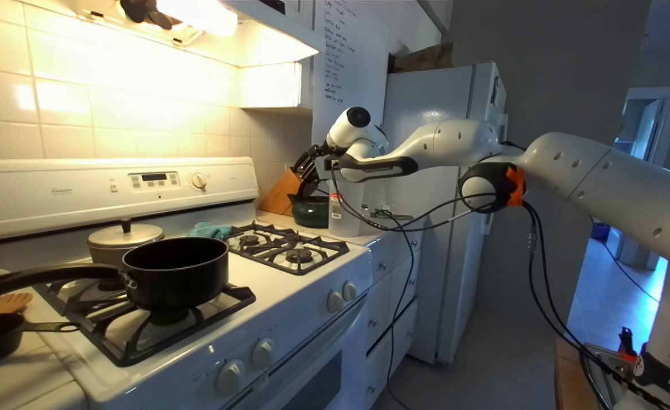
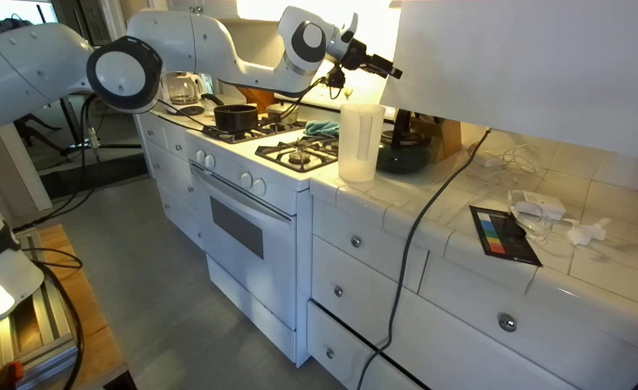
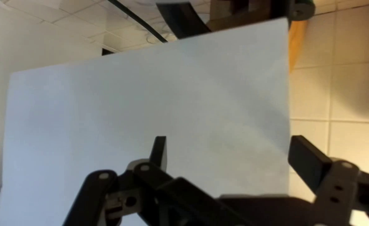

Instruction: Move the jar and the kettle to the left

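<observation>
Translucent pitcher (image 2: 358, 145) upright on tiled surface (image 2: 606, 276), just beside stove (image 2: 282, 254); long axis vertical, handle facing viewer in an exterior view. Dark kettle (image 2: 404, 157) upright behind it, near knife block (image 2: 447, 138), handle standing up over top; spout (image 1: 293, 199) to viewer's left in an exterior view. Whether pitcher and kettle touch: cannot tell. Arm (image 2: 167, 49) stretched out, wrist raised higher than pitcher; fingers (image 3: 309, 161) spread wide, pointing toward white panel (image 3: 171, 103).
</observation>
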Controlling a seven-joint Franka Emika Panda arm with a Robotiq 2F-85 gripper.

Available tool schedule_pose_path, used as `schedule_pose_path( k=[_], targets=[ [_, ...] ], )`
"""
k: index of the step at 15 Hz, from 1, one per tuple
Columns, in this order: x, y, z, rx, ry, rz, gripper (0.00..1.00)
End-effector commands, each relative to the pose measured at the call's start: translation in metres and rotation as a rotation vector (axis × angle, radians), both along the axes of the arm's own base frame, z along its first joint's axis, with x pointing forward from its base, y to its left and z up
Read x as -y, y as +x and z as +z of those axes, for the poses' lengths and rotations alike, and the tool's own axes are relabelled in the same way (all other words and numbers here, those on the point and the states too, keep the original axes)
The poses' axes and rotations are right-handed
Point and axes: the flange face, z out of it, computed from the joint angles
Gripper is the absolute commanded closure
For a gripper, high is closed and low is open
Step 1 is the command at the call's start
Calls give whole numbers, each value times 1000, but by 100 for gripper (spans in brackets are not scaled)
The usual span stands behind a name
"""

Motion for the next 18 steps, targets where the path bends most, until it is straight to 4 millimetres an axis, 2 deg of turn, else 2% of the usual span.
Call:
schedule_pose_path(
  k=[1, 6, 11, 18],
  targets=[
    [-29, 0, 33, -42, 65, 101, 0],
    [-62, 0, 50, -162, 132, 93, 0],
    [-82, -2, 49, -279, 109, 24, 0],
    [-81, -1, 43, -282, 131, -1, 0]
  ],
)
